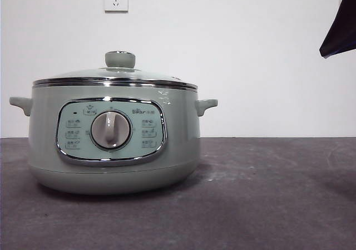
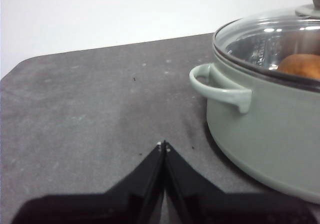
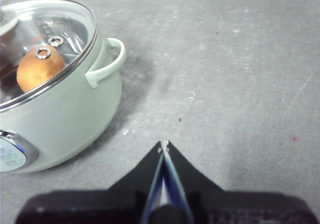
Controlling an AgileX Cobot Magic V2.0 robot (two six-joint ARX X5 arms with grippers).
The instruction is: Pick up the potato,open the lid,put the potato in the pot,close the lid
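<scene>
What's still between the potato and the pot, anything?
Nothing visible. The potato already lies inside the pot, seen through the glass lid, which sits closed on the rim. Both end effectors, left and right, are shut and apart from the pot over the table.

Left claw [image 2: 163, 145]: two matte black jaws, each a flat wedge that widens from a narrow tip into a broad black base. A small pale dot marks each tip. The inner faces meet along a thin dark seam.

Right claw [image 3: 163, 145]: the same pair of black wedge-shaped jaws on a broad black base, with small pale dots at the tips. A bluish sheen runs along the inner edges of the seam. A rounded dark part sits low between the jaws.

Front view: one black angular arm tip [image 1: 339, 34], plain and unmarked.
</scene>
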